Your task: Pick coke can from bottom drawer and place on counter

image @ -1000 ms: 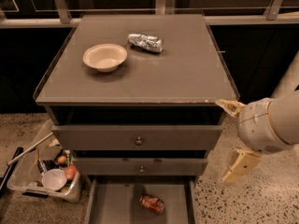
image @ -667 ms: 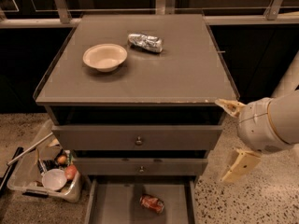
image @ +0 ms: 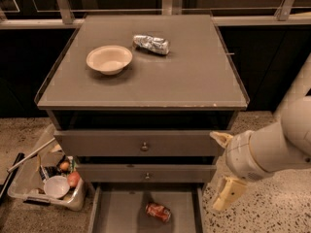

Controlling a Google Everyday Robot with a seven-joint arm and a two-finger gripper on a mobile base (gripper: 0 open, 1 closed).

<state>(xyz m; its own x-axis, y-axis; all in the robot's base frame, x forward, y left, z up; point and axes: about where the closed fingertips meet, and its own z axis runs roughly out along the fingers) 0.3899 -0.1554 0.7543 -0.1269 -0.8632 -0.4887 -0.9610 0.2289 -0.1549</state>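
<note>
The red coke can (image: pixel 158 211) lies on its side in the open bottom drawer (image: pixel 121 212), near its middle. The counter (image: pixel 194 76) above holds a bowl and a crumpled foil can. My gripper (image: pixel 224 166) hangs at the right front corner of the cabinet, level with the two knobbed drawers. Its two cream fingers are spread wide, one fingertip (image: pixel 219 138) up at the top drawer, the other (image: pixel 229 193) low beside the bottom drawer. It holds nothing. The can is to the lower left of the gripper, apart from it.
A cream bowl (image: pixel 109 58) and a crumpled silver can (image: pixel 152 43) sit on the counter's back left half. A clear bin of clutter (image: pixel 48 181) stands on the speckled floor left of the cabinet. A railing (image: pixel 146 21) runs behind.
</note>
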